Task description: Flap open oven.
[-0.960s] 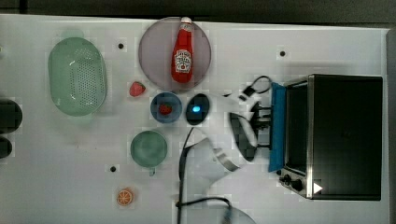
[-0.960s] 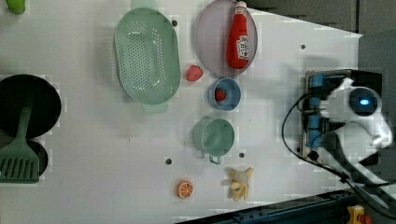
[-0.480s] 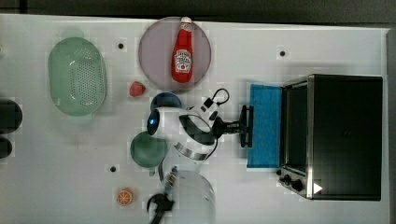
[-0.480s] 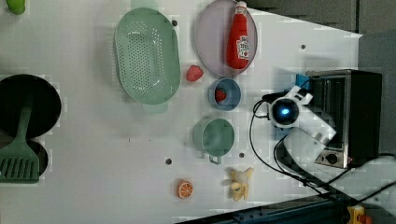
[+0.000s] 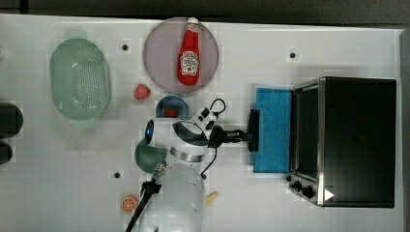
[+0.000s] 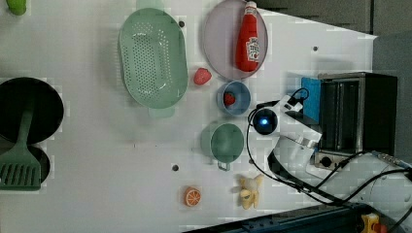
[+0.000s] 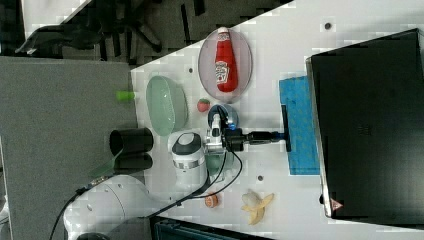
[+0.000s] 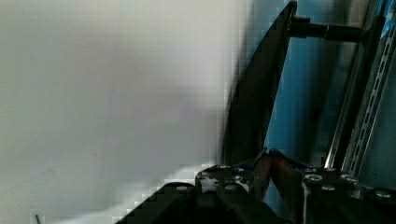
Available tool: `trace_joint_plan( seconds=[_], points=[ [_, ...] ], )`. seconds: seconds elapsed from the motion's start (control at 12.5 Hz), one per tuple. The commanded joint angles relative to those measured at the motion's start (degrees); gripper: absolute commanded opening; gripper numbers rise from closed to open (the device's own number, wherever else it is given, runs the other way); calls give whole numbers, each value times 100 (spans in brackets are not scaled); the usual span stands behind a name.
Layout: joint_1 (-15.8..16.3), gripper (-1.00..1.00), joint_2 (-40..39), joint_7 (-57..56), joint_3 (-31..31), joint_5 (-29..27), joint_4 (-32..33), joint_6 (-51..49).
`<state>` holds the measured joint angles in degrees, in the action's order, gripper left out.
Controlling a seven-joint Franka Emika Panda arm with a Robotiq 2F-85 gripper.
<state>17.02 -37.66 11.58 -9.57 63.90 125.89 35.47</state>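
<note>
The black oven [image 5: 355, 140] stands at the top view's right, its blue-tinted glass door [image 5: 273, 130] folded down flat toward the table's middle. The black bar handle [image 5: 253, 130] runs along the door's free edge. My gripper [image 5: 247, 134] reaches sideways from the white arm and is shut on that handle near its middle. The right view shows the same grip, with the gripper [image 7: 280, 135] against the handle [image 7: 285, 127] in front of the oven [image 7: 370, 125]. Up close, the wrist view has the handle [image 8: 254, 107] rising from between my fingers [image 8: 261, 170].
A ketchup bottle [image 5: 189, 53] lies on a pink plate [image 5: 159, 53]. A green colander [image 5: 80, 79], a loose strawberry [image 5: 141, 92], a blue bowl [image 5: 169, 104], a green cup [image 5: 145, 157], an orange slice [image 5: 129, 204] and a toy banana [image 6: 250, 190] sit around the arm's base.
The oven door has swung from nearly upright down to flat. My gripper moved toward the top view's left with the handle in it, and the arm folded back.
</note>
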Motion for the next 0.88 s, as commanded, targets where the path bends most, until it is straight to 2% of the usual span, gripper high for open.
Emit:
trace_joint_plan(
  seconds=[0.08, 0.32, 0.48, 0.64, 0.88],
  points=[
    [33, -65, 58, 431, -66, 94, -251, 60],
    [141, -65, 415, 559, -42, -65, -395, 75],
    [125, -65, 994, 653, -79, -538, -455, 74],
    [69, -65, 1735, 653, -146, -1458, -528, 70],
    [-45, -65, 2903, 644, -363, -3220, -600, -18]
  ],
)
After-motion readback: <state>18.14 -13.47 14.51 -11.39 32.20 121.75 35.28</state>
